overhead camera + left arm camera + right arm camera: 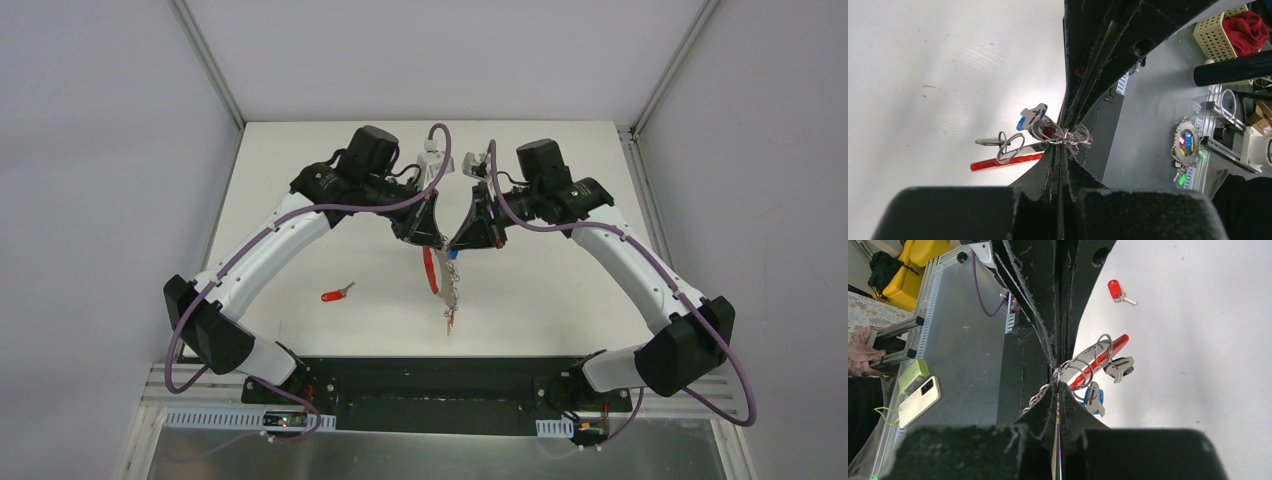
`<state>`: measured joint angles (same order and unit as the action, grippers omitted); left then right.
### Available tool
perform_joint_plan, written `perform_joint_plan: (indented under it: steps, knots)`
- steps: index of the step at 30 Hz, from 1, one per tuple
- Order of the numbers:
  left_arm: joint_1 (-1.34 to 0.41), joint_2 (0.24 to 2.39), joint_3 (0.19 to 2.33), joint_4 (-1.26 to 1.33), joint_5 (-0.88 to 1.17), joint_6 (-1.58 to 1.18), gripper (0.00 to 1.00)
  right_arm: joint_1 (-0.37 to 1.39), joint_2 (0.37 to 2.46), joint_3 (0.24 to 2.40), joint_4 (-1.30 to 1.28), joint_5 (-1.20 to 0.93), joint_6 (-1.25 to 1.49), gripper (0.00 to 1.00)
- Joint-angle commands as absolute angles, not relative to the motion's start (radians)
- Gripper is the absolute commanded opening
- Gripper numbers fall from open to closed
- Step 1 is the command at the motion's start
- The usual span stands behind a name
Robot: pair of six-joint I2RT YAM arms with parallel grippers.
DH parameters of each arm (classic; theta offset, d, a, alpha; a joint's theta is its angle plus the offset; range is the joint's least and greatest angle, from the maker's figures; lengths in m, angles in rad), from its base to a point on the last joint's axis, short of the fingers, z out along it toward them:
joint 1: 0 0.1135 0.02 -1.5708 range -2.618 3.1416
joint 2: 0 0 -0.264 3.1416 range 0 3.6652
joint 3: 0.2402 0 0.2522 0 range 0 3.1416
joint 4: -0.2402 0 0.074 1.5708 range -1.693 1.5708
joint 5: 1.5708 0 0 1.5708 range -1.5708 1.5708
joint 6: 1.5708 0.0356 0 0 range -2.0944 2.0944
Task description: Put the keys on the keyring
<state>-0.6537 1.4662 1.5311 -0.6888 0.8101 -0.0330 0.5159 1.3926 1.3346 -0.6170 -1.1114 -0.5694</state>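
**Both grippers pinching the keyring above the table**

A red-headed key (337, 293) is lying alone on the table (560, 290), left of centre. The left gripper (431, 240) is clamping fully closed on the keyring (430, 270), which is hanging mid-table. The right gripper (457, 243) is pinching the same rings, seemingly tip to tip with the left.

In the frame's centre the left pincer (432, 240) and right pincer (462, 243) meet on the keyring (446, 285), which trails toward the bottom edge, while a lone key (337, 294) lies on the tabletop (550, 290) to its left, well apart.
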Motion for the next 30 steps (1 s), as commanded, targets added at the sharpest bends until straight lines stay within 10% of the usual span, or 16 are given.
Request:
perform_joint_plan:
  steps: [1,23,30]
  knots:
    - [-0.649,1.471,1.572,-0.660,0.740,0.002,0.00,0.524,1.372,1.351,-0.589,-1.156,-0.563,0.00]
    - [-0.649,1.372,1.402,-0.520,0.710,0.258,0.00,0.519,1.377,1.353,-0.524,-0.971,-0.495,0.00]
    - [-0.644,1.358,1.393,-0.566,0.794,0.347,0.16,0.510,1.376,1.330,-0.486,-0.964,-0.457,0.00]
